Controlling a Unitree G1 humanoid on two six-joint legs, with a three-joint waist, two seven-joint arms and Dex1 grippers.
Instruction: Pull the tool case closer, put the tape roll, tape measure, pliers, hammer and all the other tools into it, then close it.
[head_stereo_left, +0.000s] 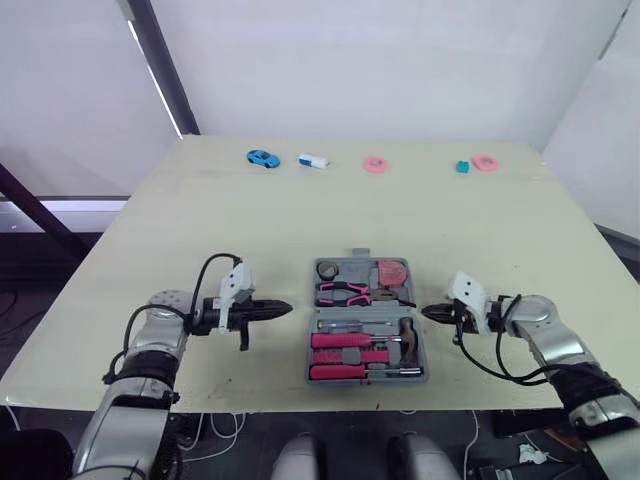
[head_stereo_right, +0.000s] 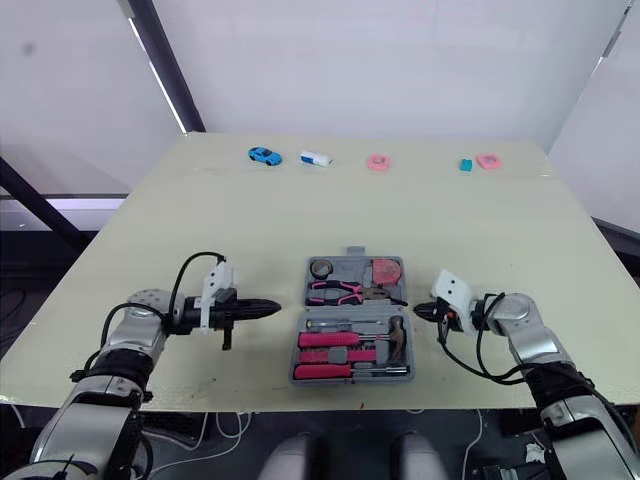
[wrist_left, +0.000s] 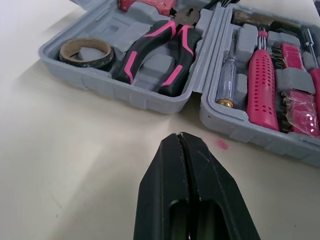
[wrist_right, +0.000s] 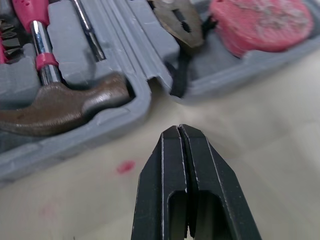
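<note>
The tool case (head_stereo_left: 366, 320) lies open near the front edge of the worktop (head_stereo_left: 300, 220), between the two arms. The left pincer (head_stereo_left: 286, 309) and the right pincer (head_stereo_left: 428, 313) each hover just beside it, one at either side, fingers pressed together and holding nothing.

The tools look packed, so closing the case seems to be what is left. To do it well, each pincer should part and catch an outer corner of the far half. The two should then swing that half up and over the hinge together, so the lid does not twist. It should go slowly, since the far half carries loose things that could tip out as it rises. The head of the pliers (wrist_left: 155, 50) sits close to the hinge line and may need seating first. A press on the meeting edges should finish it.

- Case: one
- Far half: one tape roll (wrist_left: 86, 51), one pair of pliers, one pink tape measure (wrist_right: 262, 22)
- Near half: one hammer (wrist_right: 60, 107), one pink-handled screwdriver (wrist_left: 262, 82), one slim clear-handled one (wrist_left: 227, 70); the small bits are too fine to count
- Far edge of the worktop: five small things well apart from the case, namely a blue toy car (head_stereo_left: 263, 158), a white and blue piece (head_stereo_left: 313, 160), a pink ring (head_stereo_left: 376, 165), a teal block (head_stereo_left: 462, 167) and another pink piece (head_stereo_left: 485, 162)
</note>
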